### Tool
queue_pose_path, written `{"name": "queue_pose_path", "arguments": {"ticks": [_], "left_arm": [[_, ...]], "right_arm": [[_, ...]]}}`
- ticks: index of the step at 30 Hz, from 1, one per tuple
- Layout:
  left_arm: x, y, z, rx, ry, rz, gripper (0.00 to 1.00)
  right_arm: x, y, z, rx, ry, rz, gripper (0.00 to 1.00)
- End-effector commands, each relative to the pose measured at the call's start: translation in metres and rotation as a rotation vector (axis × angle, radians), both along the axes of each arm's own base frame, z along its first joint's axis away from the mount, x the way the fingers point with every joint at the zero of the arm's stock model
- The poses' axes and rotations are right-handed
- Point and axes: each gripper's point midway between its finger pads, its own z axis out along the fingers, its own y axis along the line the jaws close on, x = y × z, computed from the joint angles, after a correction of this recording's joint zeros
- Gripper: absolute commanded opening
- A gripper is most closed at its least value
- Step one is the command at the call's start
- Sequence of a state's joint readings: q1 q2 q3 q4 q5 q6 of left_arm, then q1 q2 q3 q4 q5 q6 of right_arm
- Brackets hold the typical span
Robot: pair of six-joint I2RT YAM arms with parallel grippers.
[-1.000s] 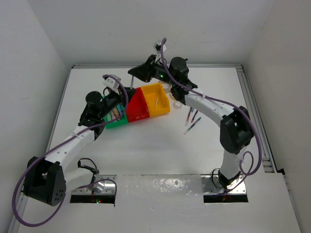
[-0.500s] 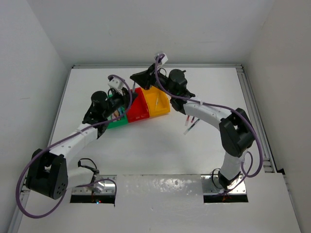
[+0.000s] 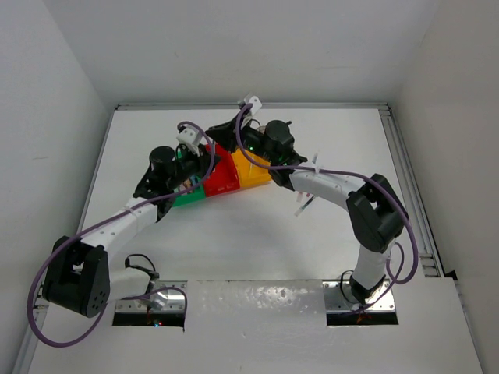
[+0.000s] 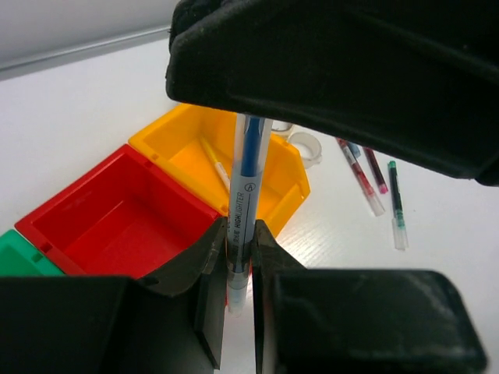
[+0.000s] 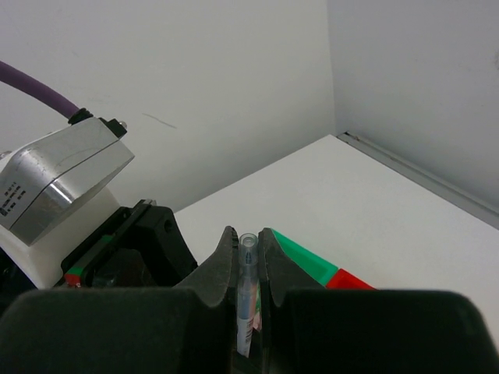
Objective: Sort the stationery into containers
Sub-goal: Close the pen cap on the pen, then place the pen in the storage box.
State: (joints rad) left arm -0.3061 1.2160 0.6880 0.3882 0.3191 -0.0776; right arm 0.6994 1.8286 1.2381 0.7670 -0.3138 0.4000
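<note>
A blue-inked highlighter pen (image 4: 245,187) with a clear barrel stands between both grippers above the bins. My left gripper (image 4: 238,241) is shut on its lower end. My right gripper (image 5: 248,245) is shut on its other end (image 5: 248,243); its black body (image 4: 335,70) fills the top of the left wrist view. In the top view the left gripper (image 3: 204,154) and the right gripper (image 3: 226,146) meet over the joined bins: green (image 3: 185,196), red (image 3: 221,182), yellow (image 3: 251,173). A thin yellow pen (image 4: 212,160) lies in the yellow bin (image 4: 175,144). The red bin (image 4: 117,226) looks empty.
Several loose pens (image 4: 359,167) with red and green accents lie on the table right of the yellow bin, also in the top view (image 3: 306,201). A pale tape ring (image 4: 306,146) lies behind the yellow bin. The left wrist camera housing (image 5: 62,179) sits close to the right gripper.
My right gripper has moved down beside the left gripper over the bins. The left gripper has moved down too, and both now hold the same pen.
</note>
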Motion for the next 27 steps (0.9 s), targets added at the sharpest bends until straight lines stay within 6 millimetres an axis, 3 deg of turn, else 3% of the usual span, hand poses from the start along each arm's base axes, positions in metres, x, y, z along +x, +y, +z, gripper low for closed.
{"name": "queue_pose_path", "arguments": {"ticks": [1, 4, 5, 6, 9, 13, 16, 20, 23, 25, 26, 27], "left_arm": [[0.003, 0.018, 0.191, -0.251, -0.542, 0.073, 0.00], [-0.002, 0.010, 0.176, -0.270, -0.472, 0.027, 0.00], [-0.003, 0.007, 0.168, -0.279, -0.438, 0.012, 0.00], [-0.005, 0.004, 0.165, -0.282, -0.426, -0.003, 0.00], [-0.008, -0.001, 0.156, -0.290, -0.386, -0.032, 0.00], [-0.013, -0.009, 0.142, -0.290, -0.325, -0.061, 0.00], [-0.018, -0.015, 0.133, -0.293, -0.288, -0.090, 0.00], [-0.018, -0.017, 0.129, -0.296, -0.272, -0.091, 0.00], [-0.020, -0.017, 0.128, -0.293, -0.269, -0.099, 0.01], [-0.022, -0.019, 0.124, -0.281, -0.261, -0.116, 0.25], [-0.023, -0.019, 0.120, -0.264, -0.256, -0.117, 0.59], [-0.023, -0.018, 0.117, -0.248, -0.250, -0.116, 0.82]], "right_arm": [[-0.065, 0.005, -0.169, -0.360, 0.377, 0.182, 0.00], [-0.058, 0.006, -0.156, -0.330, 0.375, 0.164, 0.01], [-0.057, 0.008, -0.150, -0.301, 0.394, 0.167, 0.13], [-0.050, 0.009, -0.139, -0.265, 0.380, 0.166, 0.16], [-0.041, 0.012, -0.116, -0.183, 0.379, 0.163, 0.21], [-0.036, 0.014, -0.103, -0.163, 0.360, 0.157, 0.28], [-0.032, 0.011, -0.092, -0.134, 0.341, 0.143, 0.21], [-0.029, 0.007, -0.085, -0.134, 0.323, 0.131, 0.00], [-0.022, 0.003, -0.079, -0.112, 0.334, 0.114, 0.00], [-0.011, -0.005, -0.075, -0.097, 0.358, 0.077, 0.00], [-0.003, -0.010, -0.070, -0.087, 0.366, 0.048, 0.00], [0.003, -0.015, -0.066, -0.087, 0.369, 0.026, 0.00]]}}
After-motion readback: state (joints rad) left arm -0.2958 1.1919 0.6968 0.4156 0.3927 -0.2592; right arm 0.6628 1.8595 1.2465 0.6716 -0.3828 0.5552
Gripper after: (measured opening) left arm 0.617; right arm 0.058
